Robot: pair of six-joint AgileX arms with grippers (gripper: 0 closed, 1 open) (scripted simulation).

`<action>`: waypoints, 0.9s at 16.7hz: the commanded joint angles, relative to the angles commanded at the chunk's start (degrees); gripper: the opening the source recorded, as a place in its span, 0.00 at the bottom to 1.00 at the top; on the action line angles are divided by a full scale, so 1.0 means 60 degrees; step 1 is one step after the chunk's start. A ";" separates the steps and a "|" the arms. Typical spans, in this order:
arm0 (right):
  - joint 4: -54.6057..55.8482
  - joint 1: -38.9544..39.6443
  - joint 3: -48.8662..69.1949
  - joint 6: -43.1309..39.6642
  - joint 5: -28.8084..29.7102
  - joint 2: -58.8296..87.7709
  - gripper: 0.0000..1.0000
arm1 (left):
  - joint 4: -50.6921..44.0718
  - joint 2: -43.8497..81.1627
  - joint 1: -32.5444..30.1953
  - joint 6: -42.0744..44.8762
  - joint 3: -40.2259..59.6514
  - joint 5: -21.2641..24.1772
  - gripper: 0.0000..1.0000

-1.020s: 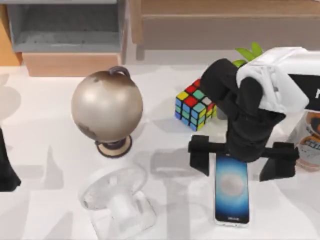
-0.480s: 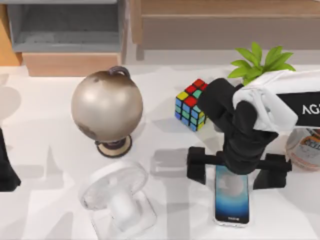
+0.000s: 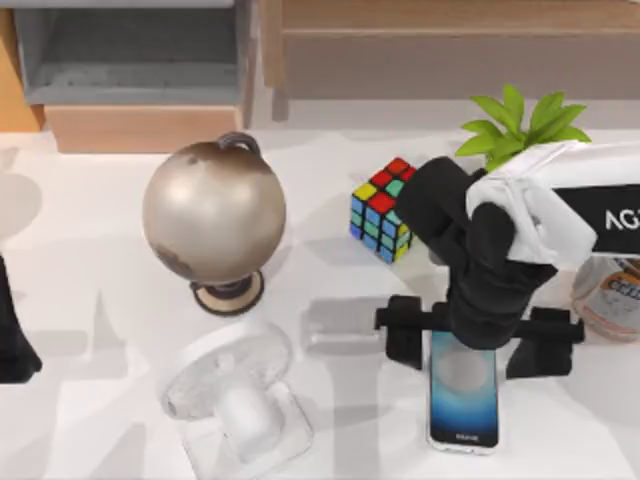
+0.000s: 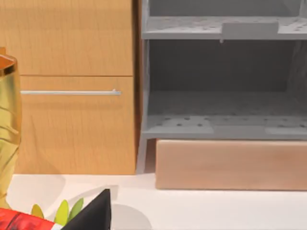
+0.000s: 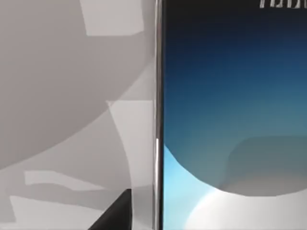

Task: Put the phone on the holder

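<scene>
Our right pincer hangs directly over the far end of the phone, spread wide, one finger on each side of the phone's width and clear of its edges. The phone lies flat, screen up, on the white surface toward the right side, its near end with small lettering uncovered.

Holder stands well to the left of the phone, near the front edge, with nothing on its disc. Grey globe behind the holder; coloured cube and green plant behind the phone; a jar at the right edge.

Right wrist view: phone screen close up, blue fading to white, its metal edge running along bare surface, a dark finger tip just beside that edge.

Left arm is parked at the left edge; we cannot tell its pincer's state. Left wrist view adds a wooden cabinet and grey shelves.
</scene>
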 joint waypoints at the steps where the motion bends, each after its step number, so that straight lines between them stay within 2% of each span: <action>1: 0.0000 0.0000 0.0000 0.0000 0.0000 0.0000 0.40 | 0.0000 0.0000 0.0000 0.0000 0.0000 0.0000 1.00; 6: 0.0000 0.0000 0.0000 0.0000 0.0000 0.0000 0.02 | 0.0000 0.0000 0.0000 0.0000 0.0000 0.0000 1.00; 14: 0.0000 0.0000 0.0000 0.0000 0.0000 0.0000 0.00 | 0.0000 0.0000 0.0000 0.0000 0.0000 0.0000 1.00; 15: -0.0480 -0.0016 0.0163 -0.0090 0.0216 -0.0542 0.00 | 0.0000 0.0000 0.0000 0.0000 0.0000 0.0000 1.00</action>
